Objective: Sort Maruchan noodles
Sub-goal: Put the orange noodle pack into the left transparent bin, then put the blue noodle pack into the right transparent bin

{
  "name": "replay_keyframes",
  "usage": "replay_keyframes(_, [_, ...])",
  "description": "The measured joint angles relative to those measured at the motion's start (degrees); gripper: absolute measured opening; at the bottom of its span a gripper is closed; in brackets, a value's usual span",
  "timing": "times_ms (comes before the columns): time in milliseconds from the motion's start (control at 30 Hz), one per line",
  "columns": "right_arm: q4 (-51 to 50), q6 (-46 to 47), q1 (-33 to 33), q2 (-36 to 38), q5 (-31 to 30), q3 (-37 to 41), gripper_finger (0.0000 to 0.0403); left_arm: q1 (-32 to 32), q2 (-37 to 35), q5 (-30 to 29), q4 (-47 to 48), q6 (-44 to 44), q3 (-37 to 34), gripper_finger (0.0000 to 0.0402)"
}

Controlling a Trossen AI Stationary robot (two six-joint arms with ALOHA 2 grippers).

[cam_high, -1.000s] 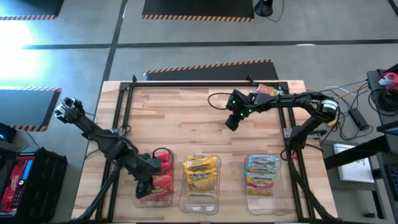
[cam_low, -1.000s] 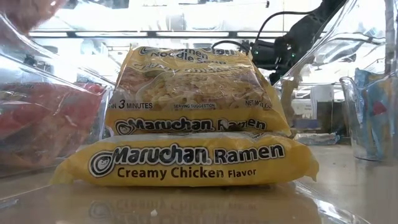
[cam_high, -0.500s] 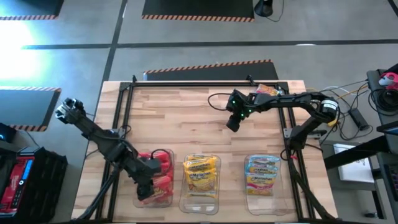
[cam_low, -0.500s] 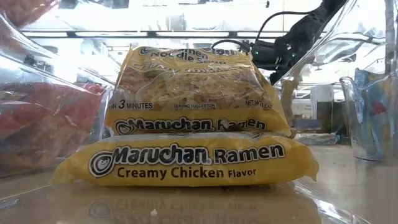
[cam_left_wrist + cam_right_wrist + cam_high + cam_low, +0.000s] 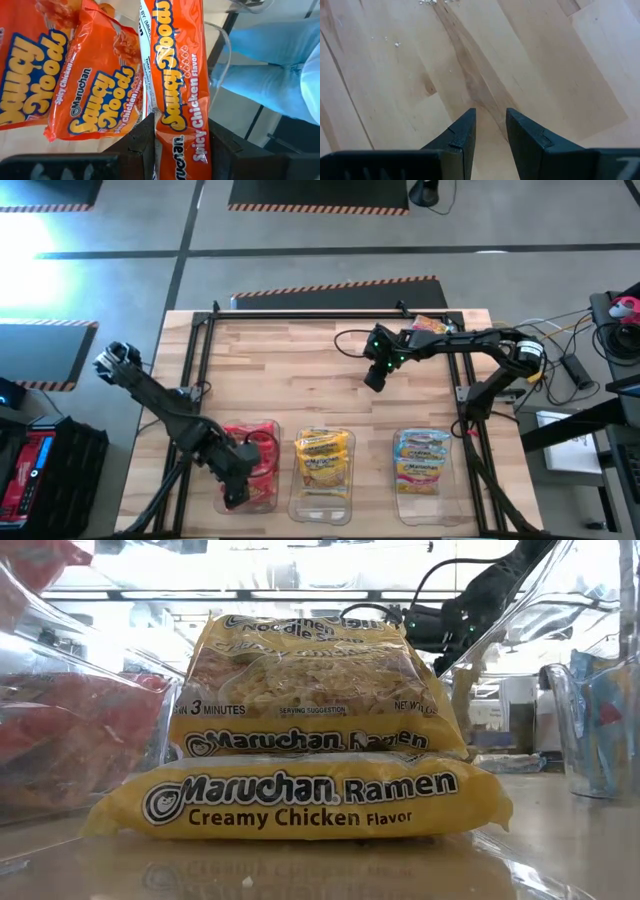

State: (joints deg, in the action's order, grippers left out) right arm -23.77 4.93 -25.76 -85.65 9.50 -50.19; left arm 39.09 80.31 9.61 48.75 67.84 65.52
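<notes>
My left gripper hangs over the left clear bin, shut on a red Maruchan packet. Two more red packets lie in that bin below it. The middle bin holds stacked yellow packets, and the right bin holds light blue ones. Another packet lies at the table's far right corner. My right gripper hovers over bare wood at mid-table, its fingers a narrow gap apart with nothing between them. My left gripper pinches the red packet by one short end between its two fingers. The fingers slant down from the table's left and lie along the packet's length. The packet juts out beyond the fingertips, lifted clear above the packets in the bin.
The three clear bins stand in a row along the near edge. A black frame runs round the table's far and side edges. Bare wood lies between the bins and the far rail.
My left gripper has sunk toward the left bin and the near edge, rolling its wrist, with the red packet still between its fingers. The packet has turned with it and come lower over the bin.
</notes>
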Motion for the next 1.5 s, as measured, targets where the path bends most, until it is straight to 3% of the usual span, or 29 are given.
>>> replay_keyframes(367, [0.0,0.05,0.0,0.0,-0.02,0.0,0.0098,0.28,4.81,4.13,-1.71,1.67,-0.02,0.0103])
replay_keyframes(767, [0.0,0.35,0.0,0.0,-0.04,0.0,0.0098,0.31,4.59,6.54,1.42,4.59,0.45,0.0175])
replay_keyframes(1000, [-0.16,-0.92,-0.04,1.28,-0.05,0.0,0.0098,0.31,3.87,7.79,5.48,4.89,3.4,0.0184])
replay_keyframes(1233, [-2.77,-5.67,-0.58,5.03,-1.57,0.02,0.0098,0.22,3.67,-1.73,17.84,6.15,11.81,0.0184])
replay_keyframes(1367, [-4.6,-7.53,-1.43,6.98,-9.49,0.02,0.0098,0.11,3.65,-10.13,24.62,10.81,16.19,0.0184])
replay_keyframes(1500, [-7.6,-8.68,-3.62,8.51,-19.83,0.02,0.0098,-0.53,3.65,-22.35,25.34,15.38,19.2,0.0184])
